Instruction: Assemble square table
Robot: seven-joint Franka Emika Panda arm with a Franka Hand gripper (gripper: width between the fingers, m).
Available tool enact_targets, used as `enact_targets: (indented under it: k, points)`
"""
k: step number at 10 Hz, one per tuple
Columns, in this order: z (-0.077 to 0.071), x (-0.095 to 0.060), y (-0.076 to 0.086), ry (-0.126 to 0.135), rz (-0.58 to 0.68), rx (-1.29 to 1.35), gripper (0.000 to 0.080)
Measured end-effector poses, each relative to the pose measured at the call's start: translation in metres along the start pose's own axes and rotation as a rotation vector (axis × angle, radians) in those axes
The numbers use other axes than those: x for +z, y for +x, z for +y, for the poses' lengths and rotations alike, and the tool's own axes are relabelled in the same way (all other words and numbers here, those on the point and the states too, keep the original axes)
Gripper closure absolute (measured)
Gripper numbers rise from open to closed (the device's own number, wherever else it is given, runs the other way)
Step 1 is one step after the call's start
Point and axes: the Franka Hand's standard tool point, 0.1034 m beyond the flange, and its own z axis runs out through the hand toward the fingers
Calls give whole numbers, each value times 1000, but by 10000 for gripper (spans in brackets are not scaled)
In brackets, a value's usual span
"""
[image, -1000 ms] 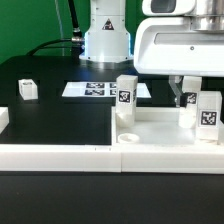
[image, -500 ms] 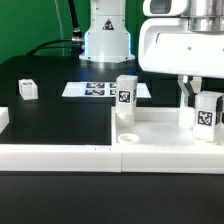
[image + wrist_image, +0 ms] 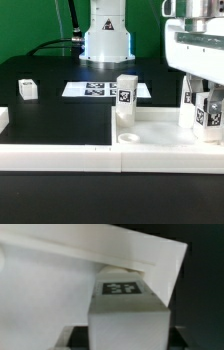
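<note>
Now, nearest the camera, I saw the large white square plastic tabletop lying flat. Over it, the two-finger gripper pinched a small white tagged leg block, and the arm's hand had turned nearly in place since earlier.

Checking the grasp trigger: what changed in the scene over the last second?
The gripper turned nearly in place at the right-hand leg block on the tabletop and closed on it. That block seems to have shifted slightly. Unchanged: the other upright leg block, the small block on the black table, and the marker board.
</note>
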Motion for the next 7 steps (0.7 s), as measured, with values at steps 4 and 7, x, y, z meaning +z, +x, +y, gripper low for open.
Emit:
enact_targets:
  k: [4, 7]
  points:
    - [0, 0, -3, 0, -11, 230, 509]
    - [1, 1, -6, 4, -2, -174, 261]
